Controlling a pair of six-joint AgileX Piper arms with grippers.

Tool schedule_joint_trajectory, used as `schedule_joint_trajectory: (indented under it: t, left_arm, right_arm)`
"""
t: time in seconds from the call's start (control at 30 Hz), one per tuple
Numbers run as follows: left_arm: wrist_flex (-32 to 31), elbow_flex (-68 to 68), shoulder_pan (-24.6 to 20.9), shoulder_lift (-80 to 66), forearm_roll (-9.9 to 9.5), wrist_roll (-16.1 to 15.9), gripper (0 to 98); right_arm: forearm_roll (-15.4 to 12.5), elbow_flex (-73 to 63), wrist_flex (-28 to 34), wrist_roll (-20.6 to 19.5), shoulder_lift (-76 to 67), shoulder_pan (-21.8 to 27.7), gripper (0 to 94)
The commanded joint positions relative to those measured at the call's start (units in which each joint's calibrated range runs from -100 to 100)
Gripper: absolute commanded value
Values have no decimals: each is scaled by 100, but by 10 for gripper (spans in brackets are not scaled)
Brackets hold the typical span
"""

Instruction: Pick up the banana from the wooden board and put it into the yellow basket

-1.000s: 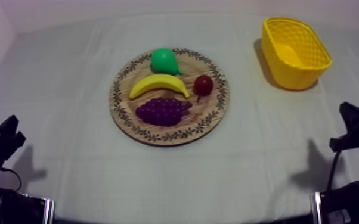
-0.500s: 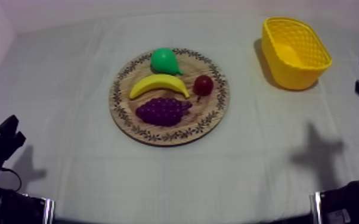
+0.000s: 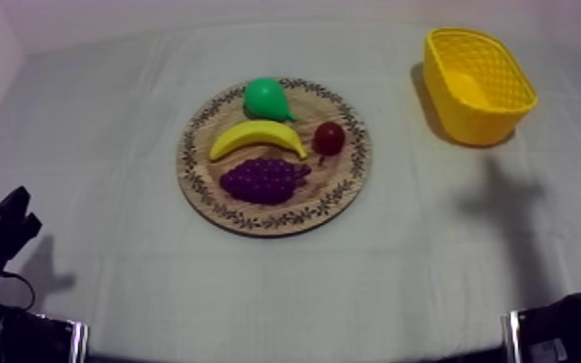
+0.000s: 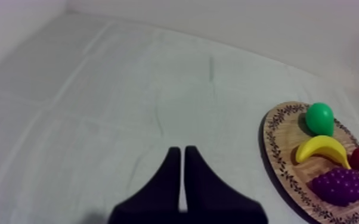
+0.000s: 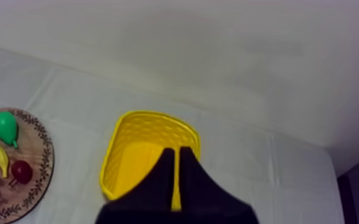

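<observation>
The table point(image 3: 111, 145) under its grey-white cloth takes most of the top view. At its middle lies the round wooden board point(image 3: 190, 179), and the yellow basket point(image 3: 473, 124) stands well apart from it, at the far right, with nothing inside.

The left gripper point(image 4: 182, 150) rests low at the left side, over bare cloth beside the board. Its fingers lie together as a narrow wedge and hold nothing. The right gripper point(image 5: 175, 152) has its fingers pressed together in the same way, also with nothing between them, and it hangs above the basket.

The banana point(image 3: 256, 136) is on the board, not yet taken. Its long axis runs from left to right across the top view. The curved back is turned to the pear point(image 3: 266, 98) and both ends bend down toward the bunch of grapes point(image 3: 263, 180) (which end carries the stem, I cannot tell). The small red fruit point(image 3: 329, 138) sits just beside its right end.

Since a second ago the fruit, the board and the basket have not moved. The right arm has risen from its low place at the right edge, and its shadow point(image 3: 502, 193) now falls on the cloth near the basket.
</observation>
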Motion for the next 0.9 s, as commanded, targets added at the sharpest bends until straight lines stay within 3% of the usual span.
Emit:
schedule_joint_trajectory:
  t: [0.0,0.2,0.87]
  left_arm:
    - [0,-4,-1,0,0,0,0]
    - [0,-4,-1,0,0,0,0]
    - [0,-4,-1,0,0,0,0]
  right_arm:
    - [31,-626,96,0,302,-86,5]
    - [92,-1296,488,73,902,-460,5]
    - [-120,-2570,1364,287,2752,-1770,6]
